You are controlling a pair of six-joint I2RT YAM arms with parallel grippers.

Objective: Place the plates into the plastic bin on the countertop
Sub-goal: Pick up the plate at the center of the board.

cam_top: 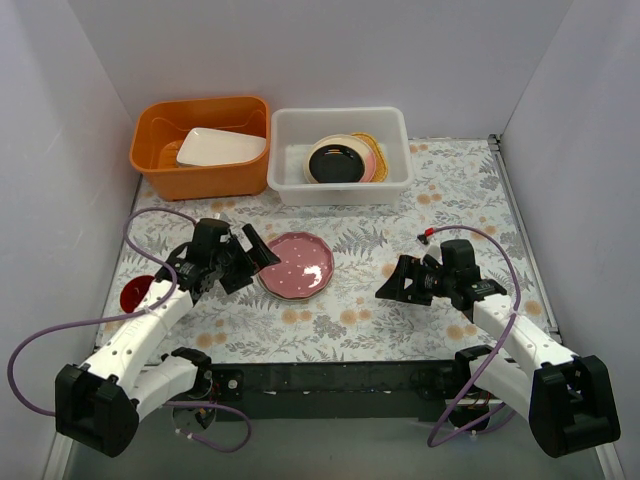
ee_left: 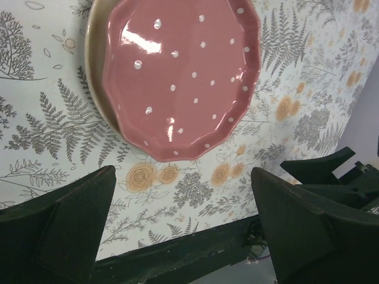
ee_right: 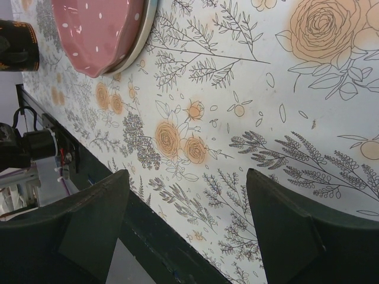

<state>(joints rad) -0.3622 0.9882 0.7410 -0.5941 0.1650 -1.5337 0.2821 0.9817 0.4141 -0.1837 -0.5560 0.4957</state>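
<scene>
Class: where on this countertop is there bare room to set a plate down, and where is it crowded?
Free: between the pink plate and the right gripper; the back right corner beside the white bin; the near strip in front of the plate. Crowded: the left, with the left gripper and red cup.

Plates (cam_top: 338, 162) lie in the plastic bin (cam_top: 340, 192); two stacked plates (cam_top: 297, 265) lie before it.
</scene>
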